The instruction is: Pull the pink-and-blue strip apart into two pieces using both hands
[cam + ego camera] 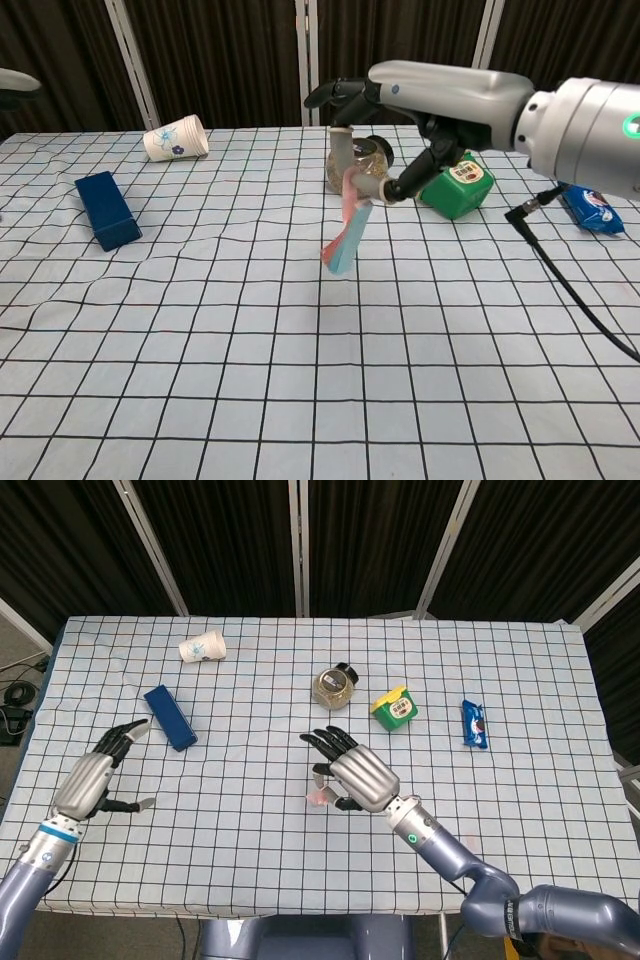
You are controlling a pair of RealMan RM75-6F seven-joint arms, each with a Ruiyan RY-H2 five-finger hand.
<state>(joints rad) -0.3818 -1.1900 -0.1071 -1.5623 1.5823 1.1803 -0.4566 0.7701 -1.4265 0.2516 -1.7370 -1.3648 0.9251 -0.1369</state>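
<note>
My right robot hand (pixel 400 120) is raised over the middle of the bench (pixel 520 810), pinching the top end of the pink-and-blue strip (pixel 347 232) between thumb and a finger, other fingers spread forward. The strip hangs down from that pinch, tilted, its lower end clear of the cloth in the chest view; in the head view only a small pink bit shows under the hand. It is in one piece.

My left robot hand (pixel 98 775) is near the left edge of the bench, raised over the cloth, fingers apart, nothing in it. It is well apart from the strip. The chest view shows only its fingertips.

Other stuff on the bench:
- a blue box (pixel 169 717) lies flat just beyond the left robot hand, towards the far left corner;
- a paper cup (pixel 202 647) lies on its side near the far edge;
- a jar with a dark lid (pixel 334 685) lies around mid-bench, beyond the right robot hand;
- a green container (pixel 395 708) with a yellow lid sits just beside the jar, on its right;
- a blue snack packet (pixel 474 723) lies towards the right edge.

A checked cloth covers the bench.
</note>
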